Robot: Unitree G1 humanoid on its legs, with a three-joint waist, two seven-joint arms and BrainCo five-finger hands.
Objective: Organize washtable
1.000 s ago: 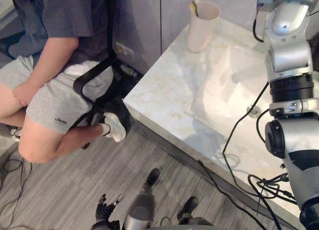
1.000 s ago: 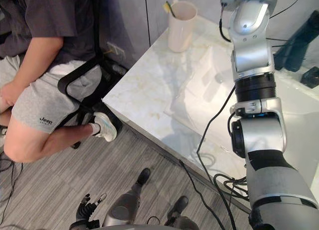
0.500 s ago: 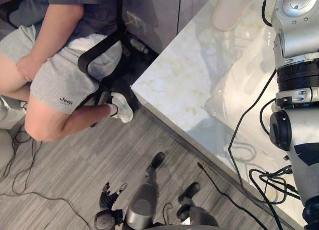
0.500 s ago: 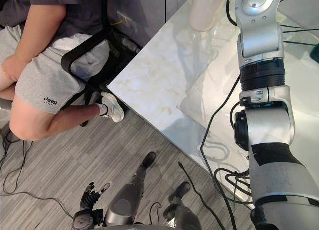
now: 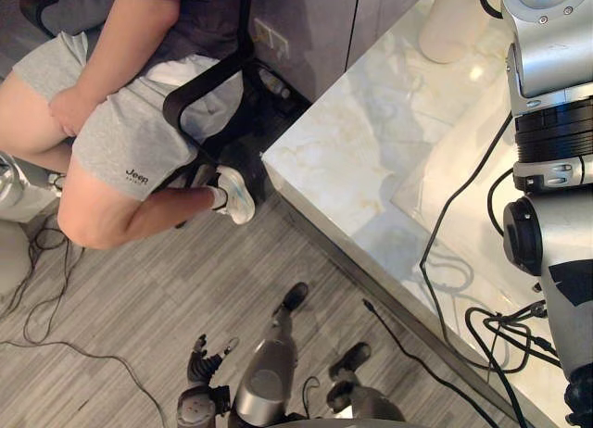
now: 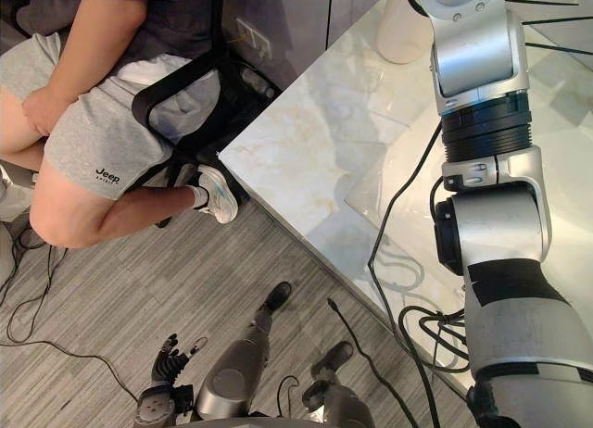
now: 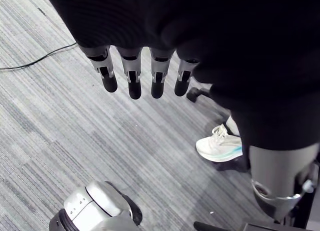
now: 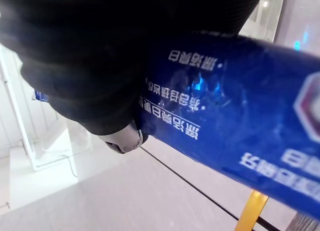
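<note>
The marble washtable (image 5: 361,159) runs across the right of the eye views, its sink basin (image 6: 408,187) beside my right arm. A pale cup (image 5: 454,25) stands at the table's far end, cut off by the top edge. My right arm reaches up past the top of both eye views. In the right wrist view my right hand (image 8: 120,140) is curled against a blue printed tube (image 8: 235,126), held close to the camera. A yellow handle (image 8: 252,211) shows below the tube. My left hand (image 5: 199,372) hangs low over the floor, its fingers (image 7: 132,76) straight and holding nothing.
A person (image 5: 120,141) sits on a black chair at the left, close to the table's corner, one white shoe (image 5: 236,195) on the grey plank floor (image 6: 120,289). Grey cabinet fronts (image 5: 315,30) stand behind the table's corner.
The whole picture has shifted: the camera moved, so the cup now sits at the top edge. My left hand still hangs open by the floor.
</note>
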